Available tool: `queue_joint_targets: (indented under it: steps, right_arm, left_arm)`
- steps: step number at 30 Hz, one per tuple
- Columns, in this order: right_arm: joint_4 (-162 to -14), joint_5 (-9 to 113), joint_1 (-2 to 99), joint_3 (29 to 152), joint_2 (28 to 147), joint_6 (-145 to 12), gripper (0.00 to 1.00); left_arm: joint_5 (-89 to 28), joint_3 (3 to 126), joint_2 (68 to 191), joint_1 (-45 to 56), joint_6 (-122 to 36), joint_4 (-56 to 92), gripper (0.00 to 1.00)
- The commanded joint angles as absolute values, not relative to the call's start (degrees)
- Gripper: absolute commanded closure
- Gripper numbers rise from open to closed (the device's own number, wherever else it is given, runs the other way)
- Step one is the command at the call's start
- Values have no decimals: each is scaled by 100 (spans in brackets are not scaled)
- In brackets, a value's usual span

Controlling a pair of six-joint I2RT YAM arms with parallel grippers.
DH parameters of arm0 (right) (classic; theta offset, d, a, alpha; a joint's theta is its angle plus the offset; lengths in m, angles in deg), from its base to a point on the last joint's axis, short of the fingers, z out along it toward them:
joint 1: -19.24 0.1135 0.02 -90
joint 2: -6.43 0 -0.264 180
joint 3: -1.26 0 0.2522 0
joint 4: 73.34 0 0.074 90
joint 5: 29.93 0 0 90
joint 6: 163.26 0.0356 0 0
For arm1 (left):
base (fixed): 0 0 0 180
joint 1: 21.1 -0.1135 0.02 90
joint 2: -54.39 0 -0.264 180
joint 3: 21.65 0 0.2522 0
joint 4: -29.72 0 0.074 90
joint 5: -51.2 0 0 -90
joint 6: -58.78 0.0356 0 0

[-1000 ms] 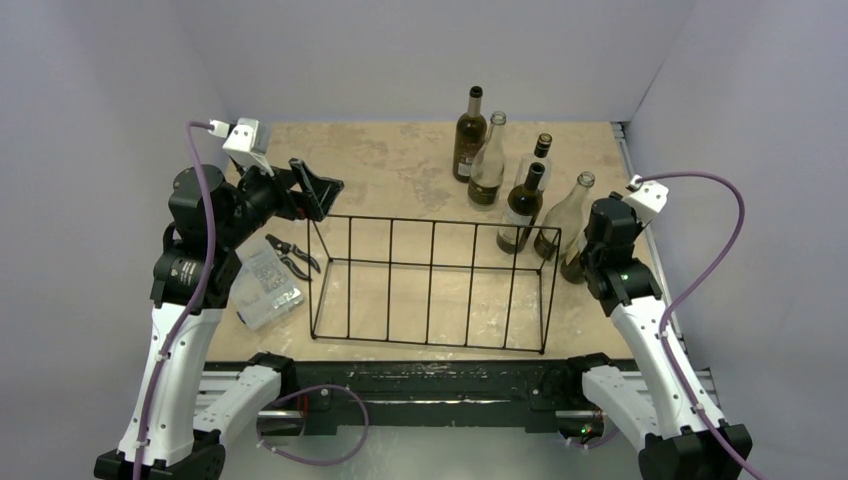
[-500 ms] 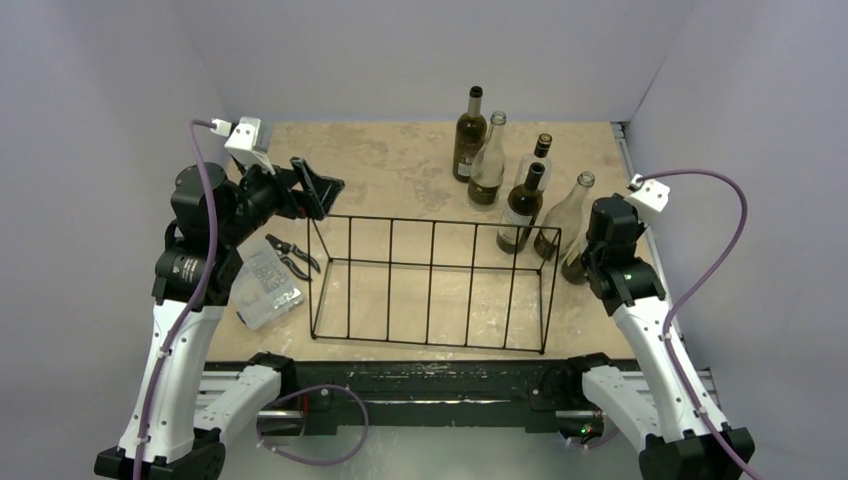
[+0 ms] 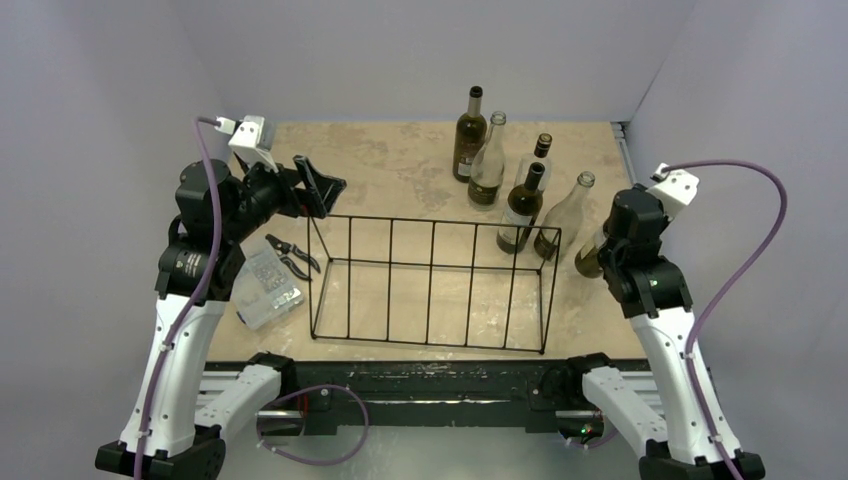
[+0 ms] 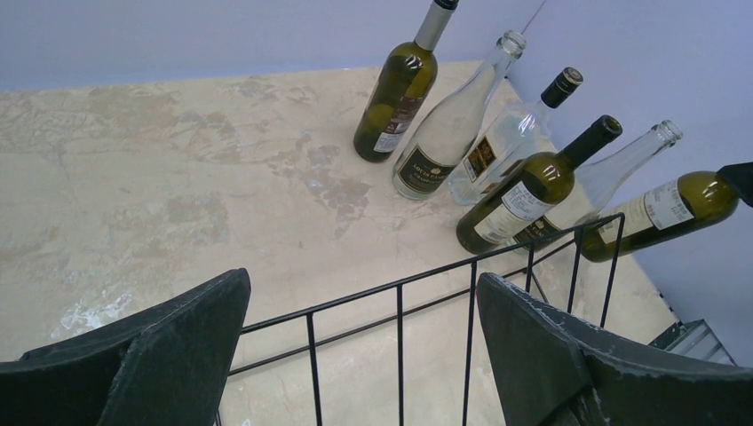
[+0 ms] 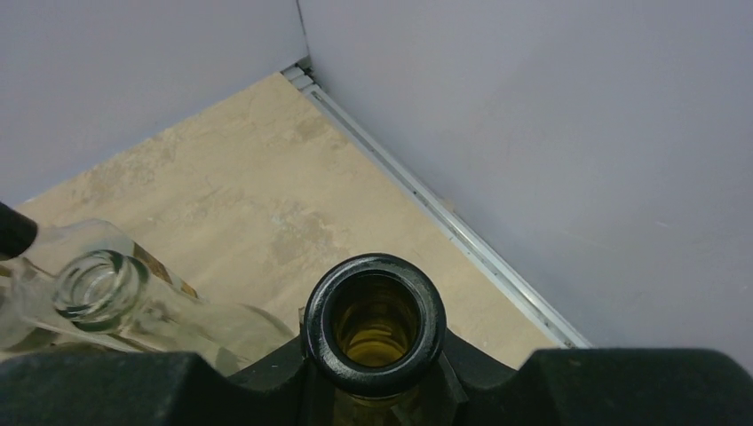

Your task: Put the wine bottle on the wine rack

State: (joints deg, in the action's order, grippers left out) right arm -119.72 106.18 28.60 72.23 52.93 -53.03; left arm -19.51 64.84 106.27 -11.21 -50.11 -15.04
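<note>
The right gripper (image 5: 374,382) is clamped on the neck of the tilted wine bottle (image 4: 661,213) just right of the wine rack (image 3: 432,264), so it should clear the top wire before swinging left and lowering; the left gripper (image 3: 318,188) stands open at the rack's left end.

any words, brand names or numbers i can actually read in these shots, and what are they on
No text can be quoted with confidence.
Dark label on the clear bottle: pale lettering, too blurred to read.
White label on the dark green bottle: print too small.
White label on the rightmost wine bottle: too small.
Label on the far green bottle: blurred.
Clear organiser box: nothing legible.
</note>
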Motion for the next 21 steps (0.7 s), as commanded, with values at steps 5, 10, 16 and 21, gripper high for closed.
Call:
queue_joint_targets:
  steps: [5,10,16,21]
  right_arm:
    - [-12676,9985,2865,8727,5163,-5353,100]
    - [-13403,9545,2865,9241,5184,-5440,100]
    - [-13413,8399,2867,9517,4865,-6156,100]
    - [-13262,7477,2866,9544,4778,-6405,100]
  left_arm:
    - [-1782,6462,10627,-1082,-5029,-1339,0]
    - [-1847,6452,10592,-1082,-5005,-1335,0]
    - [-1813,6469,10629,-1082,-5003,-1354,0]
    - [-1837,6462,10624,-1082,-5003,-1354,0]
